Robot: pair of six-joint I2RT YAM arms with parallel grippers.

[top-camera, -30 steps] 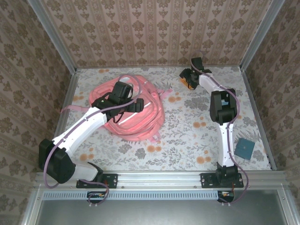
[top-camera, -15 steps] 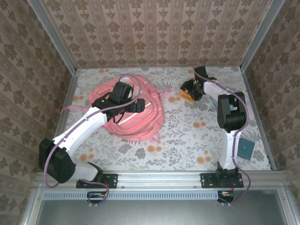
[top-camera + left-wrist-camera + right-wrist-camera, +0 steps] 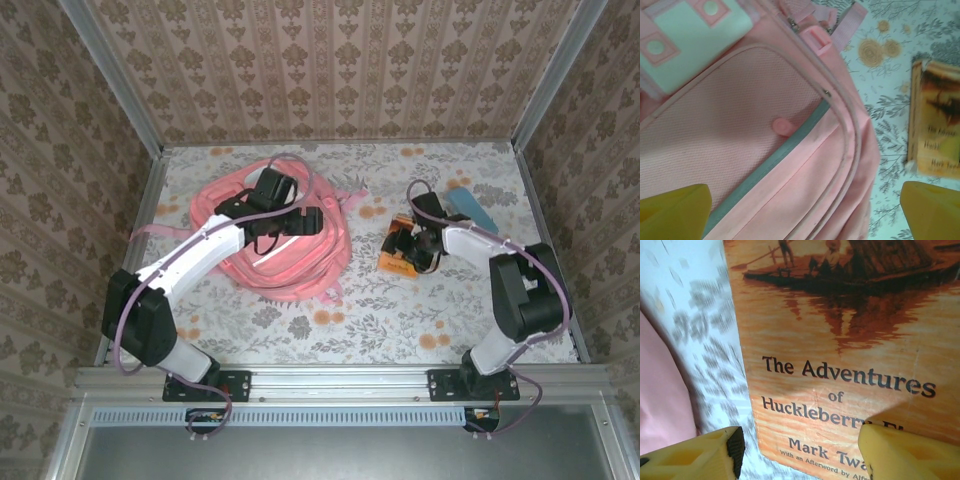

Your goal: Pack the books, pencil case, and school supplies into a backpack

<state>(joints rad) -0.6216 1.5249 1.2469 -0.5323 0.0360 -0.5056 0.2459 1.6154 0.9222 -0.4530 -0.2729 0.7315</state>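
The pink backpack lies flat at the left-middle of the table. My left gripper hovers over its right half, jaws wide open around nothing. In the left wrist view its yellow fingertips flank the backpack's zip seam. The orange booklet lies right of the backpack, under my right gripper. Its jaws stand apart. One finger rests over the booklet's cover; the other stands just off its left edge, with table showing between. The light blue pencil case lies behind the right arm.
Pink straps trail left from the backpack toward the left wall. Patterned walls and metal posts enclose the table on three sides. The booklet's edge sits a short gap right of the backpack. Bare floral tabletop spreads along the near edge.
My right gripper has swept from the back of the table toward the near middle, and the orange booklet has come with it. The pencil case now shows. The left gripper shifted slightly right.
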